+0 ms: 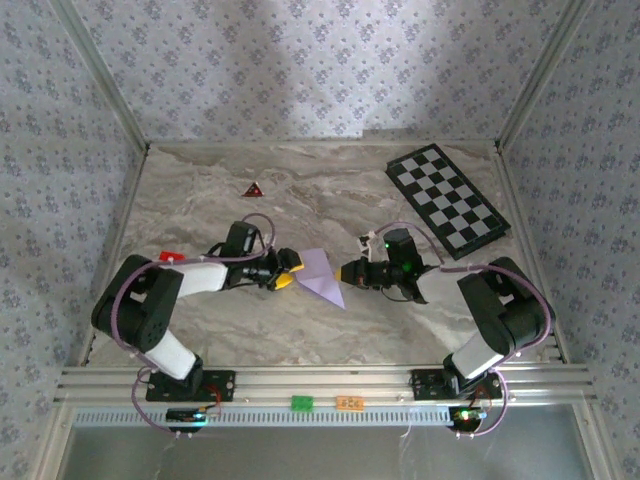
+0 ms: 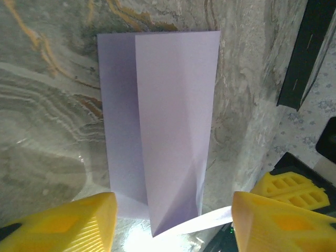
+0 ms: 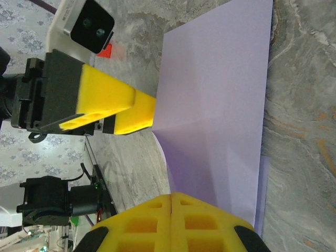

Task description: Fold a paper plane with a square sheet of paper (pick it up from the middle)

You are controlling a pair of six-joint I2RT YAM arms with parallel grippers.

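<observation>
Right wrist view: the right gripper [image 3: 172, 200] is clenched on the near edge of the lilac sheet of paper [image 3: 220, 94], whose upper layer curls up off the marble table [image 3: 304, 105]. Seen from above, the sheet lies mid-table. At its 9 o'clock the left gripper [image 2: 173, 210] stands released, one yellow finger [image 3: 118, 105] meeting the paper's edge. The sheet is folded into a narrow strip with one long crease and a slanted corner fold. A checkered board [image 1: 447, 200] lies at 2 o'clock and a small dark red triangle [image 1: 253, 189] at 11 o'clock, both well apart. Open marble lies toward 6 and 12 o'clock.
</observation>
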